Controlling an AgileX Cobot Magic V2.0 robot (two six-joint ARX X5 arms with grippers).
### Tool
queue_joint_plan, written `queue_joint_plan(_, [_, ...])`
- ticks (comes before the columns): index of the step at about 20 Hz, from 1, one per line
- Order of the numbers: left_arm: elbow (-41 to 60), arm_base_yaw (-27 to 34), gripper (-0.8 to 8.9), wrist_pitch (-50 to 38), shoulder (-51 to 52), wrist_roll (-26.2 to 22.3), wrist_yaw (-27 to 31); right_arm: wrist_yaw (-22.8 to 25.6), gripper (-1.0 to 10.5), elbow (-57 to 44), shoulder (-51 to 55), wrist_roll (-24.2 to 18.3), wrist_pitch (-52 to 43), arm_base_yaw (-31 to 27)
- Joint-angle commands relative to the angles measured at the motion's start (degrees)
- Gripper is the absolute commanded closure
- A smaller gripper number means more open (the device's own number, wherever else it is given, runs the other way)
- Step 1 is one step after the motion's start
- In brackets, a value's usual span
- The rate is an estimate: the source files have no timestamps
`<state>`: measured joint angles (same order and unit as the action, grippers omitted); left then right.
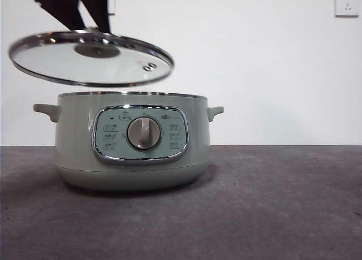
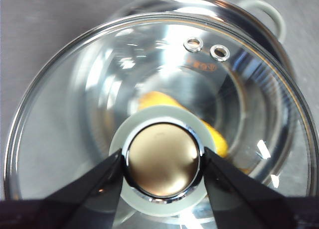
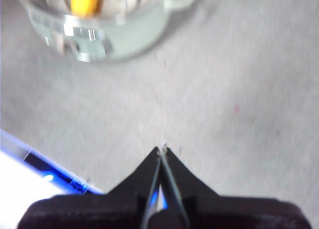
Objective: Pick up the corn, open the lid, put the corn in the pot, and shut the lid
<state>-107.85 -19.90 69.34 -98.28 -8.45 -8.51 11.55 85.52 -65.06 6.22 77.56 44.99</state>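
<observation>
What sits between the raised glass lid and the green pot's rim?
Nothing: the front view shows only bare white wall in the gap between the clear glass lid, held by the left gripper, and the sage-green pot.

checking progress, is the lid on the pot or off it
Off. The left gripper holds the lid by its knob, tilted above the pot, with a clear gap.

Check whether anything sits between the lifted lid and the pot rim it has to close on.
Nothing visible does. The left tool holds the lid by its knob, tilted above the pot and off to one side, with open air between them. The corn lies down inside the pot, below the rim. The right tool is away over the table.
</observation>
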Motion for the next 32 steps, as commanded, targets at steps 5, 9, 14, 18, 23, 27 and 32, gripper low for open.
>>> queue_joint_plan(5, [-0.33, -5.09, 8.23, -3.32, -2.45, 0.04, 2.95, 0.04, 9.6, -10.54, 11.63, 4.79, -3.02, 0.04])
queue_joint_plan(9, [-0.33, -6.67, 8.23, -5.46, -4.20, 0.11, 4.02, 0.02, 9.6, -13.35, 14.84, 4.72, -4.39, 0.04])
queue_joint_plan(14, [-0.33, -7.21, 8.23, -5.90, -7.50, 0.81, 4.09, -0.22, 9.6, -16.06, 16.70, 4.26, -5.99, 0.04])
queue_joint_plan(18, [-0.33, -7.32, 8.23, -6.10, -9.55, 1.20, 4.09, -0.22, 9.6, -16.37, 16.68, 4.15, -6.34, 0.04])
queue_joint_plan(23, [-0.33, -7.34, 8.23, -6.10, -12.26, 1.20, 5.57, -0.20, 9.6, -16.37, 16.57, 4.04, -7.74, 0.04])
queue_joint_plan(27, [-0.33, -7.43, 8.21, -5.75, -13.86, 1.20, 5.42, -0.22, 9.6, -16.37, 16.57, 4.04, -7.87, 0.04])
queue_joint_plan(32, [-0.33, -7.52, 1.96, -6.49, -12.68, 3.28, 4.39, -0.22, 9.6, -16.37, 16.57, 3.58, -7.87, 0.04])
